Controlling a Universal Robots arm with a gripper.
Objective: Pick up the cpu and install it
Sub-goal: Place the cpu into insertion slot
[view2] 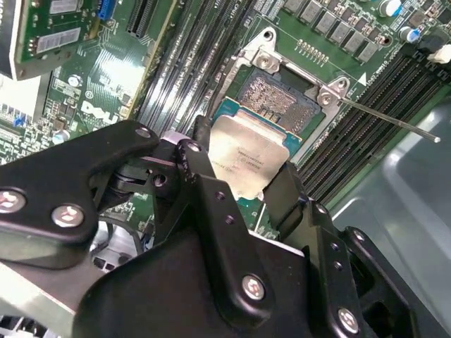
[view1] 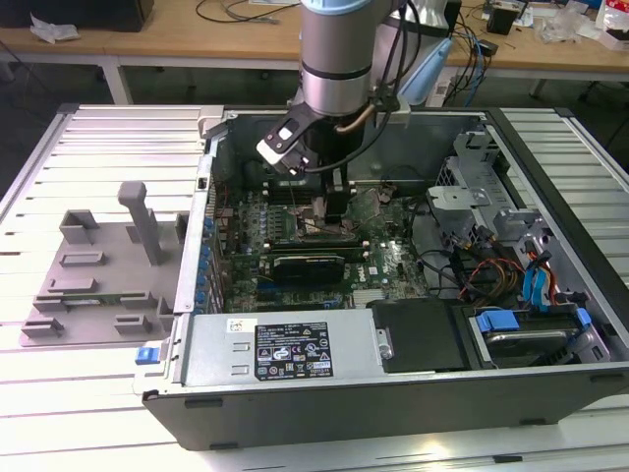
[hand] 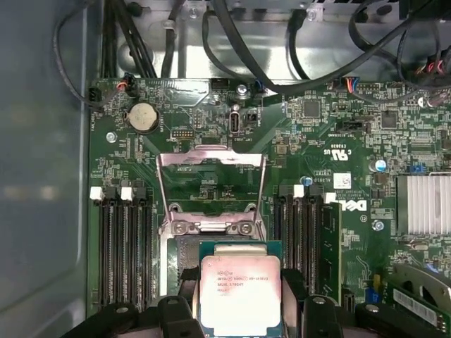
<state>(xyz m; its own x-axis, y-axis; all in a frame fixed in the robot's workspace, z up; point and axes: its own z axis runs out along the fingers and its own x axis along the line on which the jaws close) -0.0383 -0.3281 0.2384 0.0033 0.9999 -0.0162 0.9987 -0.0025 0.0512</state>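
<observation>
The cpu (view2: 246, 156) is a flat square chip with a pale silver top and a green rim. It sits between my gripper's (view2: 243, 177) two black fingers (view2: 199, 163), which are shut on its sides. The cpu (hand: 239, 287) hangs over one end of the open socket (view2: 278, 97) on the green motherboard, and the socket's bare contact field shows beside it. The socket's metal load plate (hand: 211, 179) stands flipped up. In the exterior view my gripper (view1: 332, 211) reaches down inside the open computer case (view1: 393, 403), over the middle of the board.
Memory slots (hand: 120, 246) flank the socket on both sides. A thin socket lever rod (view2: 387, 117) sticks out sideways. A grey plastic tray (view1: 98, 285) lies on the table at the exterior view's left. The white-labelled power supply box (view1: 285, 349) and drive cage with cables (view1: 521, 275) line the case.
</observation>
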